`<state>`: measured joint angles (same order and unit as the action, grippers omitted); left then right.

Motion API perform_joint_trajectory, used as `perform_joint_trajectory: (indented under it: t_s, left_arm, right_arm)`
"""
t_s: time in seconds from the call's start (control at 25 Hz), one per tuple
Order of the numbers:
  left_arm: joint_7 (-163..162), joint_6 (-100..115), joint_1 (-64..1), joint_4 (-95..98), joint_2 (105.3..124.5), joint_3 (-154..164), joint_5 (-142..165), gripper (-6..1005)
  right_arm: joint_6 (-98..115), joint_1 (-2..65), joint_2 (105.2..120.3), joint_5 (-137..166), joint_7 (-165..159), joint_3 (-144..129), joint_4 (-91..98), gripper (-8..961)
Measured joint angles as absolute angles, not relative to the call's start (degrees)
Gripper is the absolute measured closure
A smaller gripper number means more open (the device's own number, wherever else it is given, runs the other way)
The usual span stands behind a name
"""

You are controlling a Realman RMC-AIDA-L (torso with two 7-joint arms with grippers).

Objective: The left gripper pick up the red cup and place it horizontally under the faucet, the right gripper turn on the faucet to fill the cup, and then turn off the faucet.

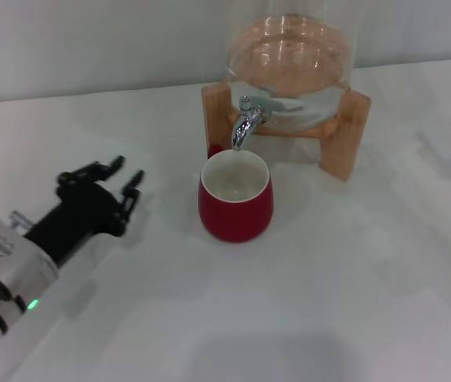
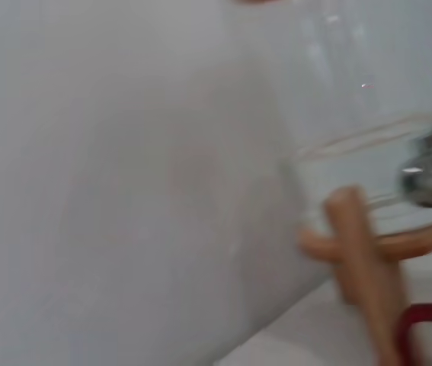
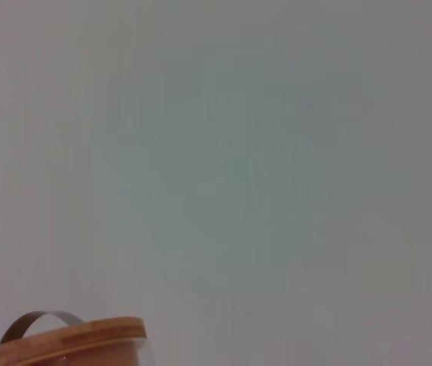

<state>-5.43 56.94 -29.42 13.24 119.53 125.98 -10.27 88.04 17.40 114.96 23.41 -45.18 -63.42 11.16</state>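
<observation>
So the red cup [image 1: 235, 196] is sitting upright on the surface right under the faucet [image 1: 247, 122], my left gripper [image 1: 107, 185] is off to its side, jaws apart and empty, so next up the right gripper, which I can't see, probably needs to reach the lever.

White table [image 1: 352, 278] — carrying red cup [image 1: 235, 196] and, seemingly, jar's wooden stand [image 1: 351, 131].

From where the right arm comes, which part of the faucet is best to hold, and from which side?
Probably the short lever on top of the faucet, approached from above and in front: it stands clear of the glass jar, while the red cup sits under the spout.
</observation>
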Motion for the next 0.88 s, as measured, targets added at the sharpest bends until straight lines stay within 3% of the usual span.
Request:
perform_joint_trajectory:
  t_s: [0.48, 0.68, 0.8, 0.88]
  left_arm:
    - [-5.0, 57.5, -23.5, 16.9, 119.58, 108.9, -10.3, 678]
    - [-3.5, 59.4, -20.8, 18.5, 119.60, 106.2, -13.7, 552]
    - [-2.8, 62.0, -20.0, 18.6, 119.50, 106.1, -15.7, 309]
    - [-2.5, 64.3, -19.3, 18.4, 119.43, 105.8, -17.1, 252]
  right_arm:
    - [88.2, 17.3, 114.87, 23.7, -45.2, -63.4, 11.0, 125]
    - [88.2, 17.3, 114.87, 23.7, -45.3, -63.8, 10.9, 125]
    - [88.3, 17.2, 114.87, 23.8, -45.3, -64.3, 10.7, 125]
    - [88.6, 16.9, 114.87, 24.0, -45.3, -65.0, 10.6, 125]
